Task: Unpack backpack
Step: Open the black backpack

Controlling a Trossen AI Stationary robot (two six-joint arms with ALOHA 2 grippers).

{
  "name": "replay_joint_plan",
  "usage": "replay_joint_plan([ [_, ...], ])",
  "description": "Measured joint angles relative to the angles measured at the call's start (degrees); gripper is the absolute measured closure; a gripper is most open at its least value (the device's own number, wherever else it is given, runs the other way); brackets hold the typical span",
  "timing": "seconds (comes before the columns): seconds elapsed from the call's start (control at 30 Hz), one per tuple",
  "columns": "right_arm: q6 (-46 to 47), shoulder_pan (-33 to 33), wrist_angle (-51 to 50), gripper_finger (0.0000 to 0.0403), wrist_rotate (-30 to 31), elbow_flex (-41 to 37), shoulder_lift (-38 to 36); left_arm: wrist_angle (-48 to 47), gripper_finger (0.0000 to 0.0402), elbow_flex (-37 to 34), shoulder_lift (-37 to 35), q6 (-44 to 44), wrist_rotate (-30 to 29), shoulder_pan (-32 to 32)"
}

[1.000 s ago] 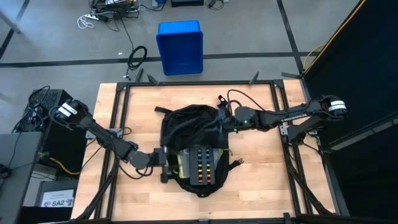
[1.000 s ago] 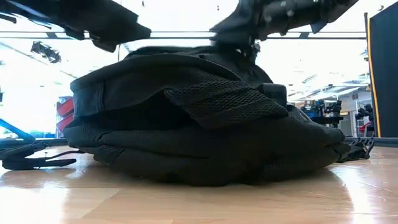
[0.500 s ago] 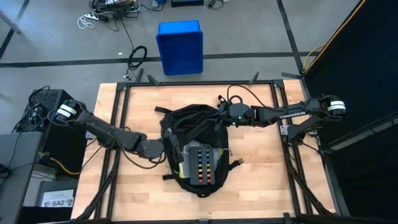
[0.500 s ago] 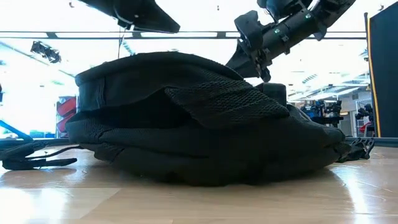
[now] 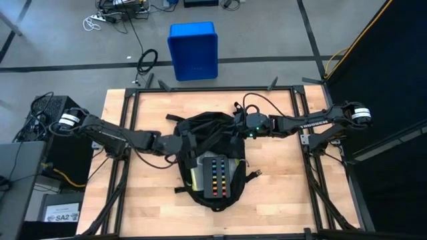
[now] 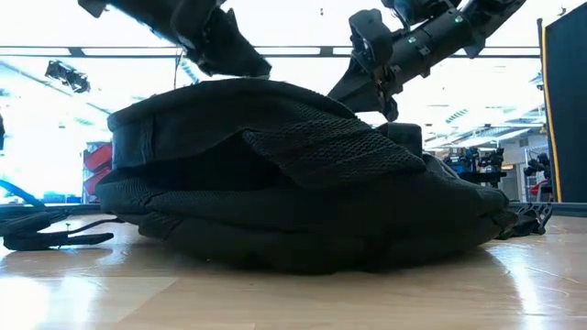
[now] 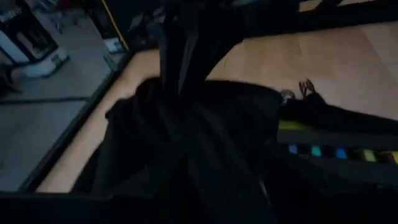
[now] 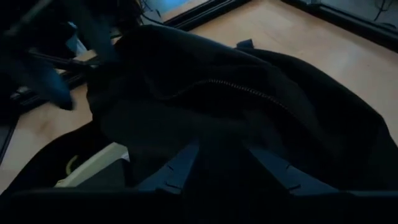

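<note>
Working with the left gripper (image 5: 179,143) at the left edge of the large black soft fabric backpack (image 5: 212,130), low against the loose cloth of the opened flap; cannot tell whether clamped on that cloth or merely beside it. Reaching with the right gripper (image 5: 241,125) over the far right shoulder of the same bag, just above the fabric in the low view; cannot tell its grip either. Judged as the opening step: spreading the mouth wide, nothing lifted out yet. Lying flat mid-way across the pale wooden slatted table (image 5: 280,190), straps trailing at the sides. Showing inside the gaping main compartment: a flat grey case with rows of coloured squares (image 5: 217,177), and beside it a thin yellow-green edged item (image 5: 193,175), too hidden to name. Calls next for holding the flap back on one side and dropping the other gripper down onto the grey case, square to its long edge, clear of the cloth folds. Standing on the floor beyond the table, well apart: a blue rectangular plastic bin (image 5: 193,51), contents not visible.
</note>
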Motion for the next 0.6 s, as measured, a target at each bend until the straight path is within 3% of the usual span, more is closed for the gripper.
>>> replay_joint_plan([
  [0.6,0.04,0.06,0.87,0.0309,-0.44,0.00,0.02,0.84,0.0229,0.02,0.00,0.46,0.71,4.57],
])
